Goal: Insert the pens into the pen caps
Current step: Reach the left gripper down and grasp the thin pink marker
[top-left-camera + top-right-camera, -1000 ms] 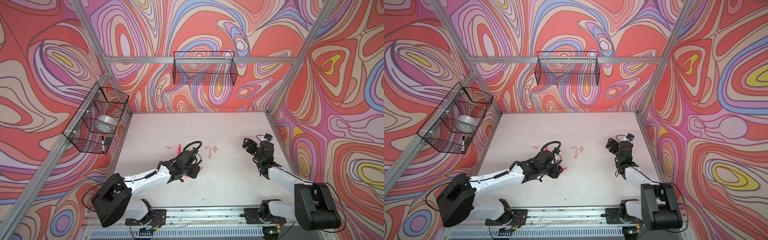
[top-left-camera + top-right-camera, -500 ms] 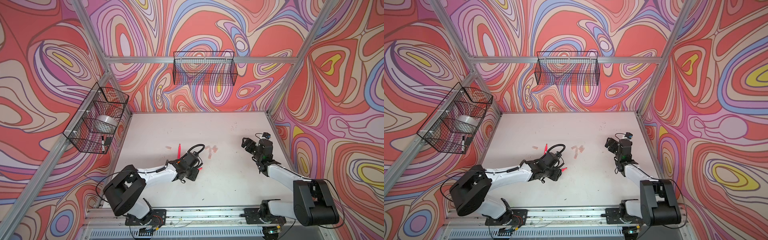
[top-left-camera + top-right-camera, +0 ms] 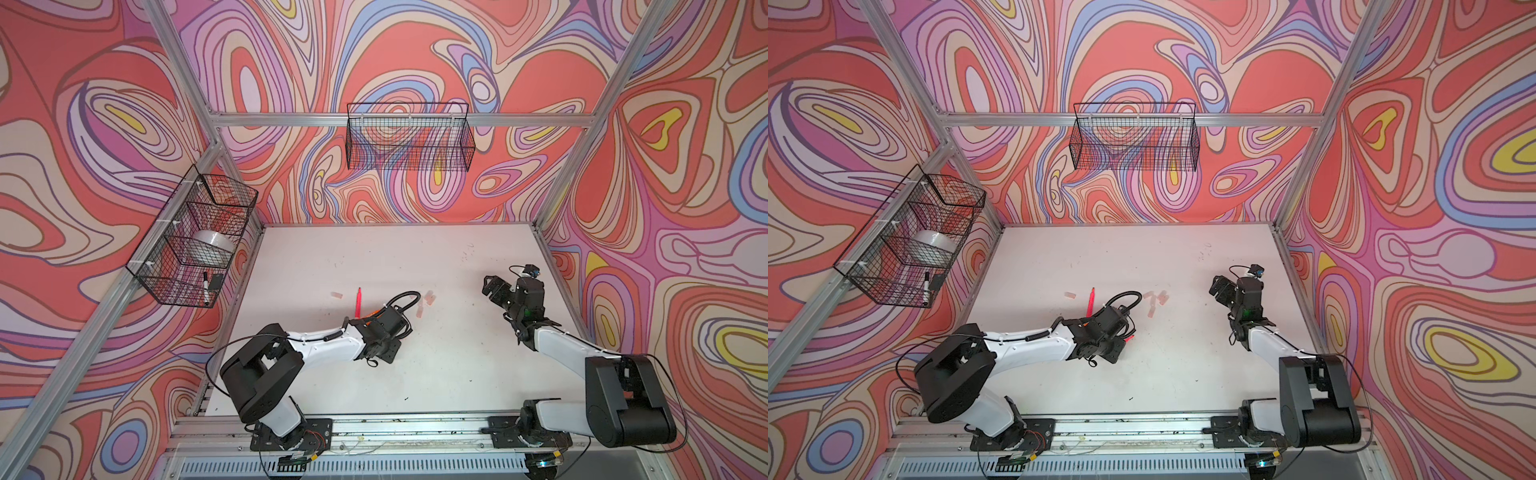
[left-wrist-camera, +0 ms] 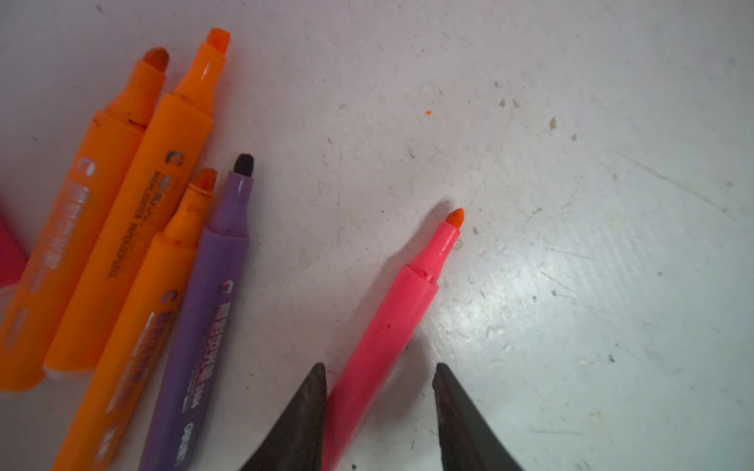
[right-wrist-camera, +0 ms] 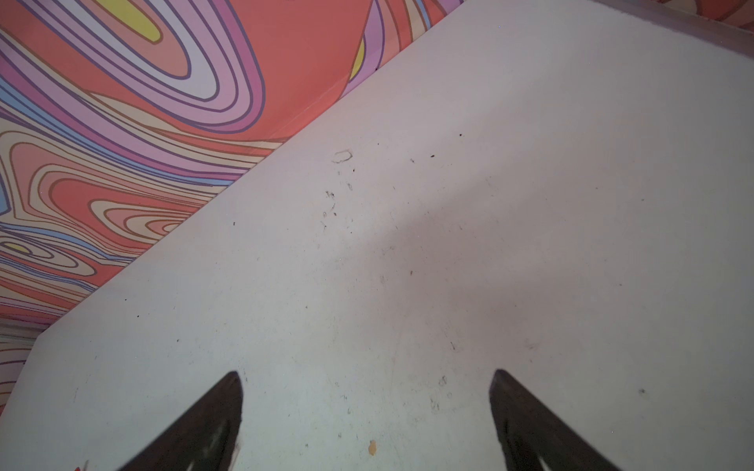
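Scuffed white counter [image 3: 436,374] under everything, boxed in by swirl-print walls [image 3: 104,166]. Two black wire baskets hung on those walls: side basket [image 3: 183,253] with compartments, back basket [image 3: 409,137] long and shallow. Then left arm [image 3: 324,345] stretched low across the counter, right arm [image 3: 561,345] raised over its own side.

State of left fingers [image 4: 300,420]: parted, straddling the pink pen [image 4: 391,322]. One finger against the barrel, the other a visible gap off it, so no clamp yet. Pen flat on the counter, bare tip pointing out past the fingertips, back end hidden between the fingers.

State of right fingers [image 5: 204,428]: spread wide, holding nothing, only bare counter ahead of the fingertips. Well apart from the left fingers and from every pen.

Next to the finger touching the pink pen, on its outer side: purple pen [image 4: 204,326], near, tip out the same way. Beyond that, farther from the fingers: three orange pens [image 4: 134,228], packed side by side, tips bare too.

In both top views, second pink-red pen [image 3: 357,301] alone on the counter, out ahead of the left fingers, on the side away from the right fingers.

Smallest last, pen caps [image 3: 428,300]: pale clear tubes in a loose cluster between the two sets of fingers, nearer the left ones, one stray cap [image 3: 419,312] just beside the cluster. Another, lone cap [image 3: 336,295], past the second pink-red pen, farthest from the right fingers. Exact count too small to tell.
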### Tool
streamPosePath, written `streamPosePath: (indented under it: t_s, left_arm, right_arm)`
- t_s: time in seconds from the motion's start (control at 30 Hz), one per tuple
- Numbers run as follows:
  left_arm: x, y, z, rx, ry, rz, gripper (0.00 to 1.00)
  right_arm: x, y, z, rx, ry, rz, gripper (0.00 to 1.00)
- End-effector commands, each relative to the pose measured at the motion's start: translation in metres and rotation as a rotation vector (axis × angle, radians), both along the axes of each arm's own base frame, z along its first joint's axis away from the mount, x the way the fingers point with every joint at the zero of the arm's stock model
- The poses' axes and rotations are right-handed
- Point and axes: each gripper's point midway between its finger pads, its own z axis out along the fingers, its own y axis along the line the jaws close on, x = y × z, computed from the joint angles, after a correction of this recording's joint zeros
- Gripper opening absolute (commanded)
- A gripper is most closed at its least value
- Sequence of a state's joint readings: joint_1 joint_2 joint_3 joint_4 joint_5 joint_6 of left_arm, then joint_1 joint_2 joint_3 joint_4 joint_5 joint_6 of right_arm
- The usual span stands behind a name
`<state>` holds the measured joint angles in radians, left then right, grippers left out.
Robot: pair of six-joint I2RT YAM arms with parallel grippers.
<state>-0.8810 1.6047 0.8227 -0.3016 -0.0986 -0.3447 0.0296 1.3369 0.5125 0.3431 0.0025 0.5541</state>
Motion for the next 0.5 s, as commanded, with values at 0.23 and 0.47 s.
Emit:
streamPosePath:
  t_s: [0.23,0.47]
  left_arm:
    - [-0.0099,0.0016,-0.0182,0.162,0.05,-0.01,0.33]
    - [-0.0135,0.0039,-0.0185,0.167,0.057,-0.005,0.22]
  right_arm:
    - [0.0052,0.003,0.0027,-0.008,0.002,0.015,0.97]
    - [0.0051,0.0035,0.003,-0.007,0.003,0.017,0.97]
